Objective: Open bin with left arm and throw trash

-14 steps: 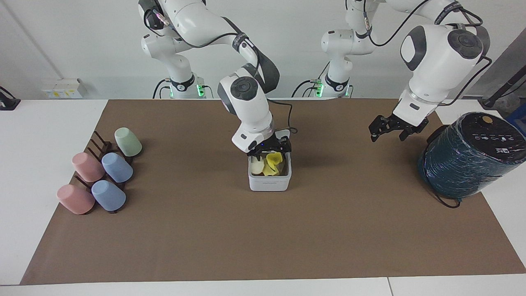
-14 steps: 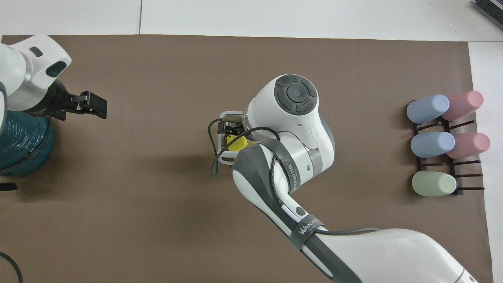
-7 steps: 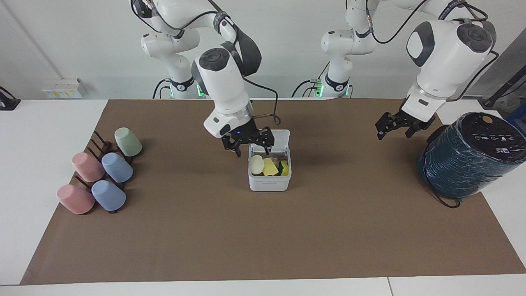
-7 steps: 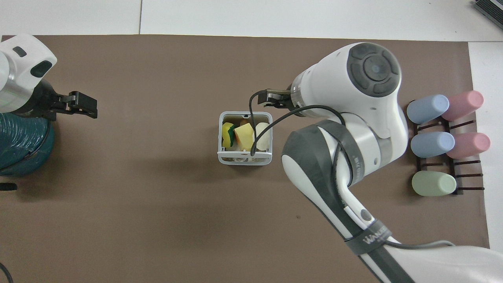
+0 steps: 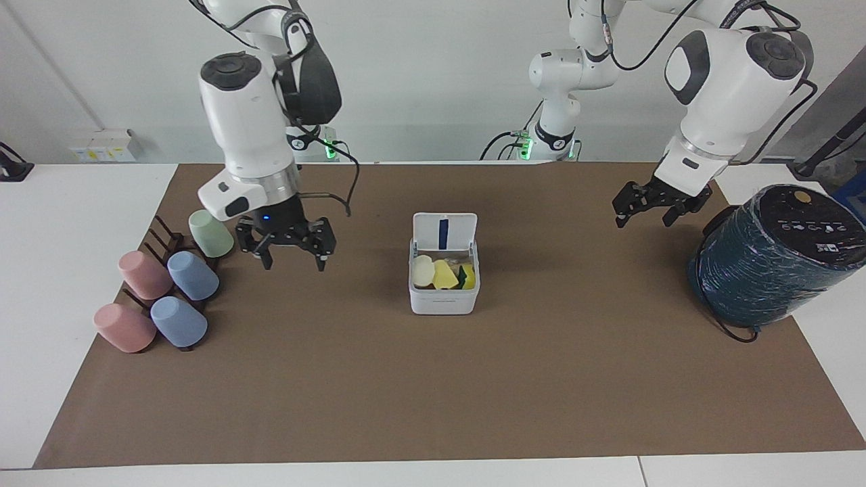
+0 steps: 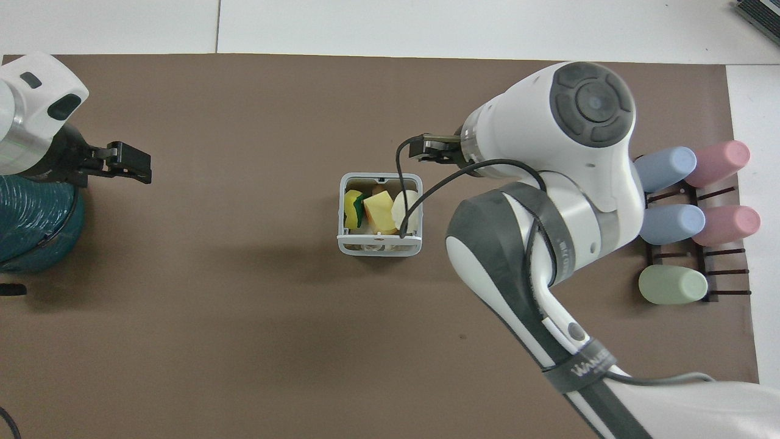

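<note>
The white bin (image 5: 443, 302) stands mid-mat with its lid (image 5: 444, 233) up, blue strip showing. Inside lie an off-white lump (image 5: 423, 269), a yellow-orange block (image 5: 444, 275) and a bright yellow scrap (image 5: 468, 273). From overhead the bin's rim (image 6: 379, 249) frames the lump (image 6: 409, 204), block (image 6: 379, 210) and scrap (image 6: 351, 204). My right gripper (image 5: 294, 259) is open and empty above the mat between the bin and the cup rack; it also shows overhead (image 6: 428, 148). My left gripper (image 5: 643, 218) hangs open and empty beside the teal cylinder, also seen overhead (image 6: 131, 164).
A big teal wrapped cylinder (image 5: 771, 253) stands at the left arm's end. A dark rack holds pink (image 5: 144, 274), blue (image 5: 193, 275) and green (image 5: 210, 233) cups at the right arm's end. The right arm's cable (image 6: 405, 201) hangs over the bin in the overhead view.
My right gripper let go of the bright yellow scrap in the bin, rose out and swung toward the cup rack. The left gripper barely moved.
</note>
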`<action>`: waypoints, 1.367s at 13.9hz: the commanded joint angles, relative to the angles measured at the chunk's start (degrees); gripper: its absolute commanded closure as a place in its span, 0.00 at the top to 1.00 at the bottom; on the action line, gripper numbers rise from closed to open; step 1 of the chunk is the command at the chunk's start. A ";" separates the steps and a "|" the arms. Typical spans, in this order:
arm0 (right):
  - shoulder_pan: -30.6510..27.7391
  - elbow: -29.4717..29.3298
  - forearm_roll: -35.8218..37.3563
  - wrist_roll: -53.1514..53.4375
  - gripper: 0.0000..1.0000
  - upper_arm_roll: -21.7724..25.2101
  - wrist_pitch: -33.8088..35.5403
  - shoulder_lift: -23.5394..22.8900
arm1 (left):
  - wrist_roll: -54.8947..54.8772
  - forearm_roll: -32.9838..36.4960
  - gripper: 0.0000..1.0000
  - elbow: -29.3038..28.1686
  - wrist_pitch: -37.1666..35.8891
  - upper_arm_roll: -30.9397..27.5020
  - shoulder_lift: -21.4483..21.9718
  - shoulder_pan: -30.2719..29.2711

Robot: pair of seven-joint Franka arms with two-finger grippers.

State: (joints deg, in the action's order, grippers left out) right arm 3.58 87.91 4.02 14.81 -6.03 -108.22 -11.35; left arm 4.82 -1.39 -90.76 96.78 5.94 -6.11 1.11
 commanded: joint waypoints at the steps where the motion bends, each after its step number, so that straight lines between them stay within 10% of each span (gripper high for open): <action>1: -3.31 1.12 0.11 -3.73 1.00 -0.91 4.76 4.13 | -0.42 0.87 1.00 -1.61 0.60 0.38 1.36 -0.50; 9: -5.87 2.26 -1.82 -18.66 1.00 6.72 20.23 11.43 | -0.16 0.87 1.00 -1.88 0.43 0.03 1.45 -1.29; 12: -1.57 10.85 -1.91 -18.24 1.00 9.62 13.08 15.12 | -0.16 0.87 1.00 -1.87 0.16 0.12 1.45 -1.11; 19: -1.30 5.60 -2.61 -18.94 1.00 9.20 21.38 13.37 | -0.16 0.87 1.00 -1.87 0.16 0.12 1.45 -1.20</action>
State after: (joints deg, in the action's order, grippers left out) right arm 1.98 93.83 2.82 -2.81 2.99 -88.80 1.44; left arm 4.82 -1.39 -91.12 96.75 5.76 -6.11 0.32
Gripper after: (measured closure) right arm 0.000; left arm 0.000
